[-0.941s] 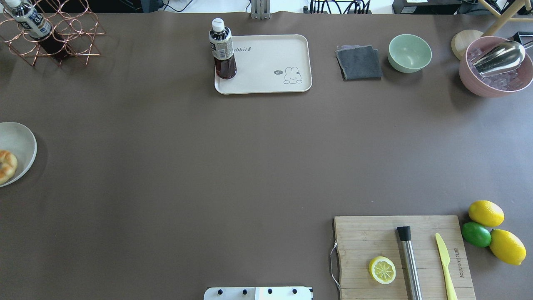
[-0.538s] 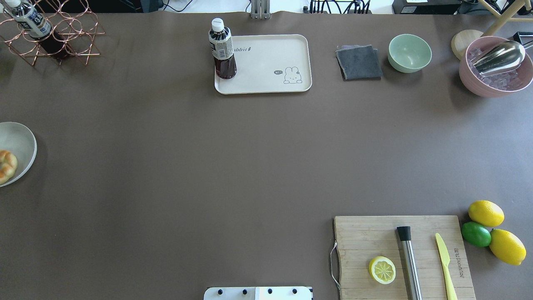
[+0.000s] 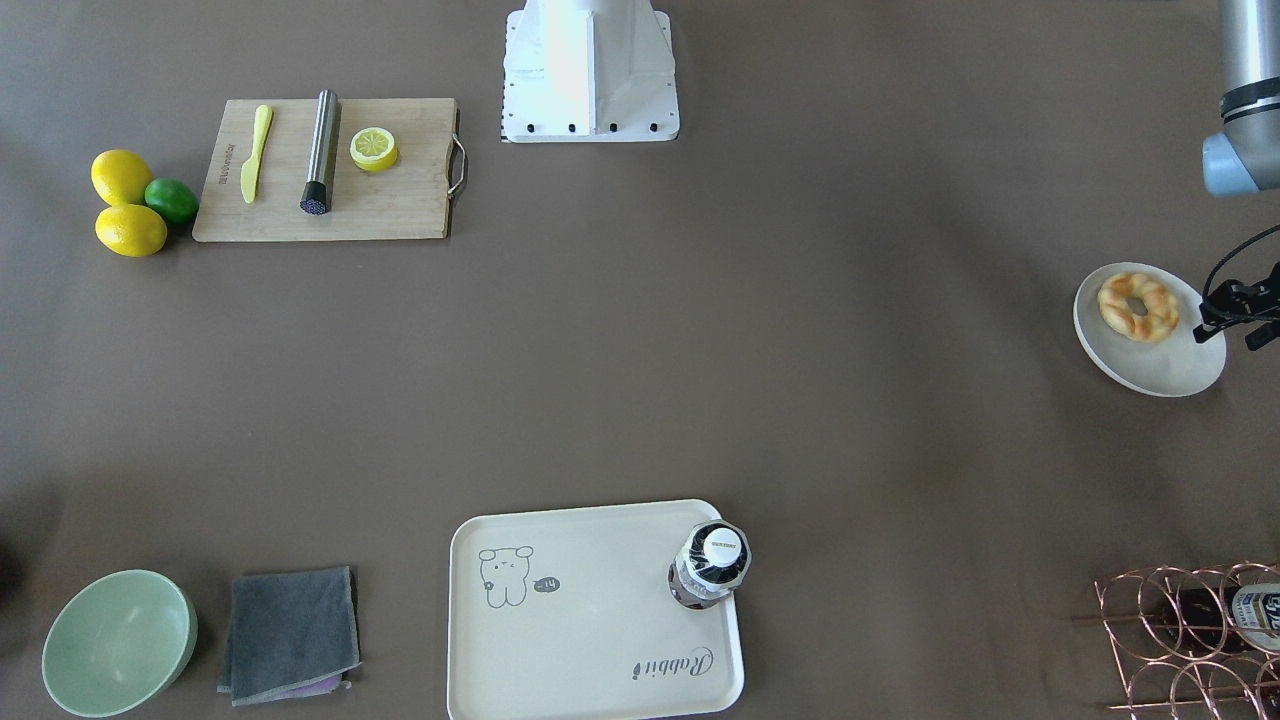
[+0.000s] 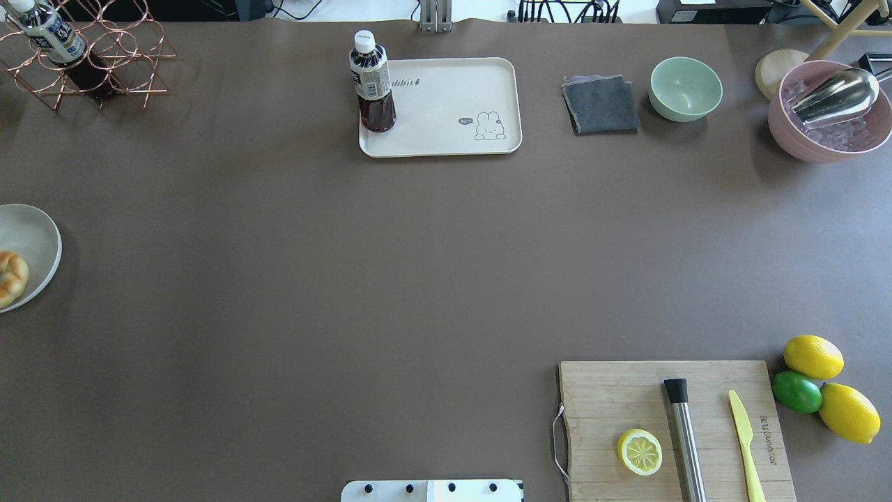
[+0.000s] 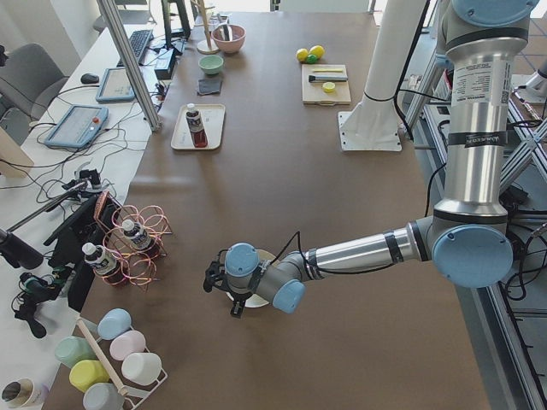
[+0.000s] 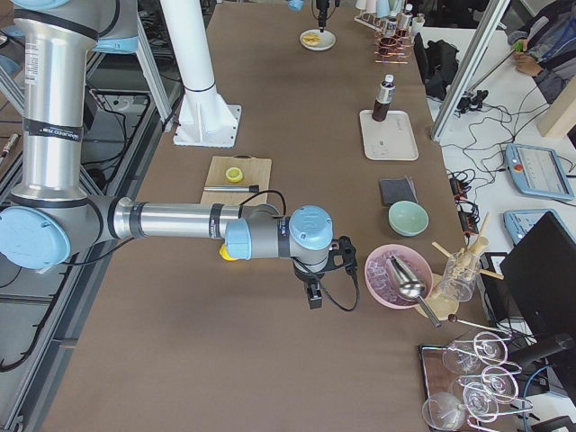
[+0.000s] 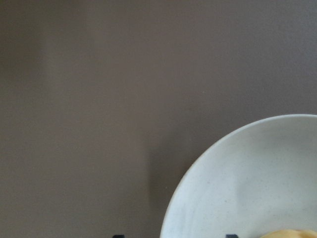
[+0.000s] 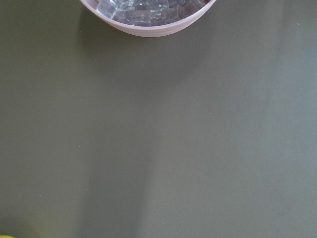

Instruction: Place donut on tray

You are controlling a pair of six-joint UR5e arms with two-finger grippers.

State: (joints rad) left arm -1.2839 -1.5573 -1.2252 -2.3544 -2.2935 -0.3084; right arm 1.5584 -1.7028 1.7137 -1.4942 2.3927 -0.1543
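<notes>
Against the earlier overhead pictures, no item on the table has shifted. The golden twisted ring donut (image 4: 10,279) lies as before on the round off-white plate (image 4: 31,237) at the table's left edge. It is well apart from the cream rectangular rabbit-print tray (image 4: 446,104), which carries an upright dark-drink plastic bottle (image 4: 373,84) on its left end. The left gripper (image 3: 1232,322) hangs over the plate's outer rim, just beside the donut and apart from it; its dark fingertips (image 7: 118,236) stand wide apart, holding nothing. The right gripper (image 6: 313,290) hangs near the pink bowl of ice cubes (image 4: 829,143); it is spread wide open. Surface, left to right, on a plain brown table cover (image 4: 348,279): a copper wire rack (image 4: 118,63) at the far corner, a folded grey cloth (image 4: 601,104), a pale green bowl (image 4: 686,88), and a wooden cutting board (image 4: 613,404) bearing a lemon half (image 4: 640,452), a steel rod (image 4: 686,446) and a yellow plastic knife (image 4: 744,439). Two whole lemons (image 4: 813,357) and a lime (image 4: 796,392) lie beside the board. Room: a side desk with tablets (image 5: 75,126) and cables, and aluminium frame posts (image 5: 128,64).
</notes>
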